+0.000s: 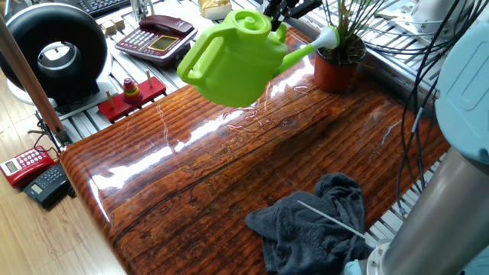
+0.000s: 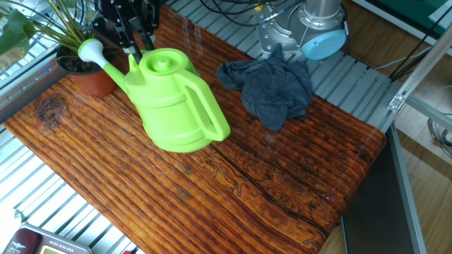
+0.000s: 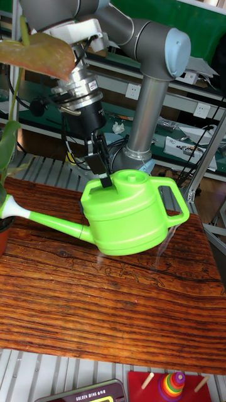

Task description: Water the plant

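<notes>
Hanging above the wooden table (image 1: pixel 229 168), the green watering can (image 1: pixel 233 57) is pinched at its top by the gripper (image 1: pixel 281 17), spout at three o'clock over the plant (image 1: pixel 340 53).

From the other side, the plant (image 2: pixel 81 60) sits at ten o'clock of the can (image 2: pixel 173 102); a grey cloth (image 2: pixel 272 88) lies at three.

The tall view shows the can (image 3: pixel 129 213) clear of the table (image 3: pixel 113 301).

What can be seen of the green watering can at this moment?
The watering can is lime-green, plastic-looking, with a round lid, a big loop handle and a long spout ending in a white rose. The gripper holds it by the top rim, lifted off the wooden table and tilted, the rose over the plant. No water stream is discernible.
</notes>
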{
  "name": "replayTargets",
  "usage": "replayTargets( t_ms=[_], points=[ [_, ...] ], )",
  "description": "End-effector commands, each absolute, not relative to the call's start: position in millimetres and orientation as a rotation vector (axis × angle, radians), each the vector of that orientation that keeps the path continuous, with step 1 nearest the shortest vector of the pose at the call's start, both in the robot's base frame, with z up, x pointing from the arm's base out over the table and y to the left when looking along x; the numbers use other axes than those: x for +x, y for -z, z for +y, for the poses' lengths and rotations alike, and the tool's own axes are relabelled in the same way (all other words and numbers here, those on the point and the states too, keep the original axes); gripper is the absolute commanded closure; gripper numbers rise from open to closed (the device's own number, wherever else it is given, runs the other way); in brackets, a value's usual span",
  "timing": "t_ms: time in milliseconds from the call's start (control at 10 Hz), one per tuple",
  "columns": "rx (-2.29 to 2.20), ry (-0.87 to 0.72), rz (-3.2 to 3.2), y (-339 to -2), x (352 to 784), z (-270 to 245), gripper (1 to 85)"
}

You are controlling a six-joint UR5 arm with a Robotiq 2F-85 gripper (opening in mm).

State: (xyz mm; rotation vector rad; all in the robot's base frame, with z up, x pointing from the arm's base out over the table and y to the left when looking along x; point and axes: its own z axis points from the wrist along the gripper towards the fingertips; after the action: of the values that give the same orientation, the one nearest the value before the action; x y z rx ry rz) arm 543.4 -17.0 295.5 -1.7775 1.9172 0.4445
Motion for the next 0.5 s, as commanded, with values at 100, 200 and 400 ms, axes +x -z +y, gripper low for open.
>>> replayTargets(
  t_ms=[100,200,400],
  points=[
    [-1.77,-0.43,1.931,-294,556,-10,84.7],
    [-1.769,-0.427,1.94,-292,560,-8,84.7],
    [-1.766,-0.423,1.966,-288,565,-6,84.7]
  ],
)
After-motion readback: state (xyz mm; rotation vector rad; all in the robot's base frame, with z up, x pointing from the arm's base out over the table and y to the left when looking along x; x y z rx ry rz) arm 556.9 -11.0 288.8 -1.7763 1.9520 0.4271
